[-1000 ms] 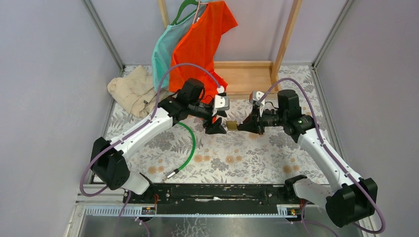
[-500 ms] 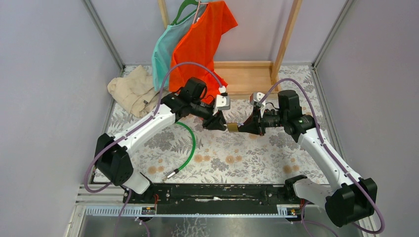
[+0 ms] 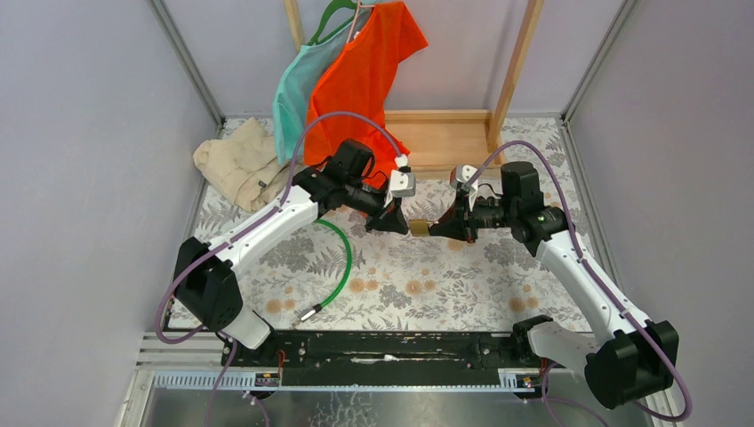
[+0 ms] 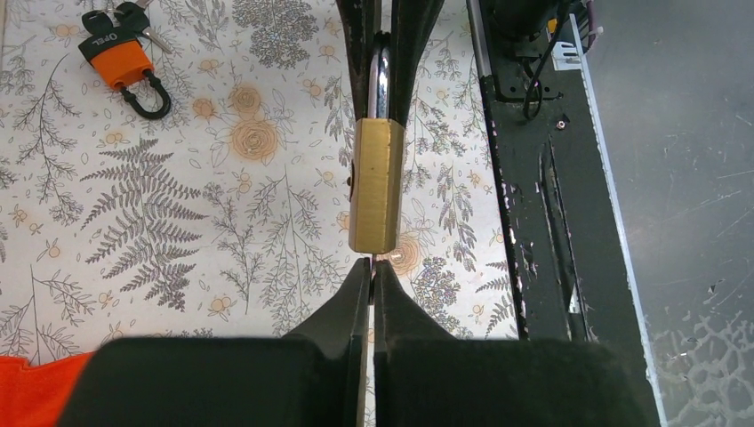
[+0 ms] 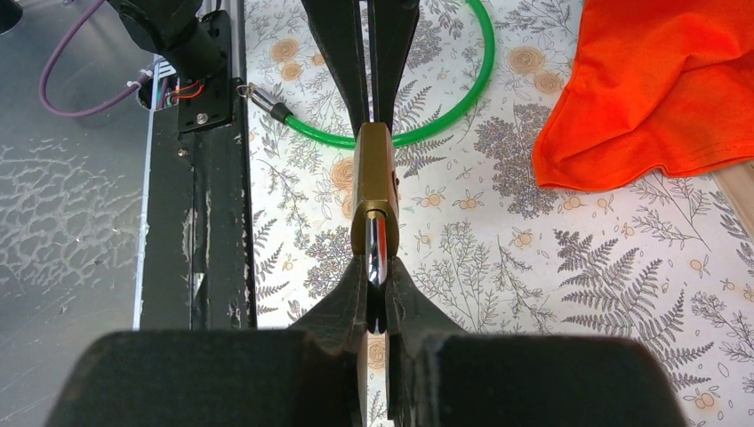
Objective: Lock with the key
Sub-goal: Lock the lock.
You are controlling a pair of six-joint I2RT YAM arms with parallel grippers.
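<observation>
A brass padlock [image 4: 375, 182] hangs in the air between my two grippers, above the flowered table. My right gripper [image 5: 377, 267] is shut on its steel shackle [image 5: 377, 245]. My left gripper [image 4: 372, 267] is shut at the padlock's bottom end, pinching a thin metal blade that sticks out of it. In the top view the padlock [image 3: 418, 228] sits between the left gripper [image 3: 398, 222] and the right gripper [image 3: 442, 227]. A second padlock [image 4: 124, 64], orange with a black loop, lies on the table far to the left, beside a black-headed key bunch [image 4: 116, 20].
A green cable loop [image 3: 342, 258] lies left of centre. An orange shirt [image 3: 364, 71] and a teal garment [image 3: 298, 89] hang on a wooden rack [image 3: 445, 133] at the back. Beige cloth [image 3: 236, 165] lies back left. A black rail [image 3: 391, 347] runs along the near edge.
My left gripper has closed from wide open onto the padlock's bottom end and moved slightly towards it. The right gripper and the padlock have stayed put.
</observation>
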